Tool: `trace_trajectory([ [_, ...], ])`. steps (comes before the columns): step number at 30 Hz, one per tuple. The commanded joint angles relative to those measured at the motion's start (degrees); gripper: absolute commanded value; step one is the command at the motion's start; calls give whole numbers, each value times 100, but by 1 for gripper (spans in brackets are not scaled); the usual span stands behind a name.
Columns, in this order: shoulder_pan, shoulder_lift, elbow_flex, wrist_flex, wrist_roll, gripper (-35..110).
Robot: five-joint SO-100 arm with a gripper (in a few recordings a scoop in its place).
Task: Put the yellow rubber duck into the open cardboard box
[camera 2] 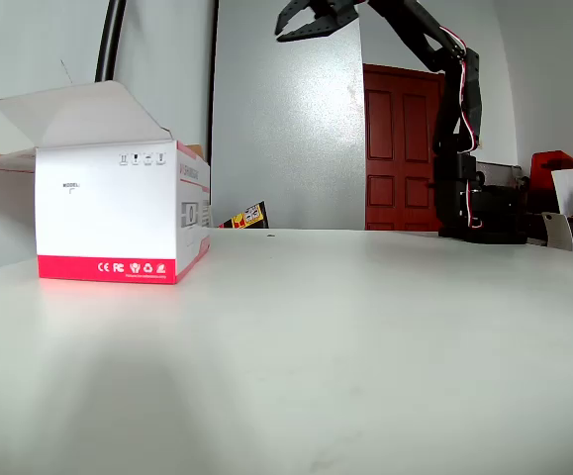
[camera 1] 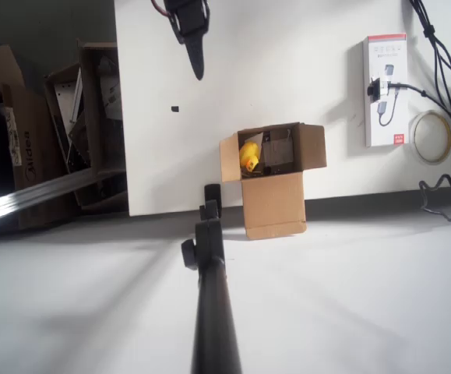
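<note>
In the fixed view the tool [camera 2: 288, 28] hung high above the white surface [camera 2: 365, 336], its fingers parted and holding nothing. Overhead, the yellow rubber duck [camera 1: 248, 155] lay inside the open cardboard box [camera 1: 273, 204], against its left wall, with a white-and-red package [camera 1: 386, 89] well apart to the right.

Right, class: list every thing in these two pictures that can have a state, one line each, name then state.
yellow rubber duck: inside the box, against its left wall.
open cardboard box: flaps spread open, at the table's near edge.
gripper: raised high, jaws parted, holding nothing.
white-and-red package: top flap lifted in the fixed view.
tape roll: lying flat.
</note>
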Motion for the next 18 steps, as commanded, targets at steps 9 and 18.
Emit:
trace_trajectory([
  [9,606,1802,422,475,18,-1],
  [18,1037,3463,2057,422,-35,0],
])
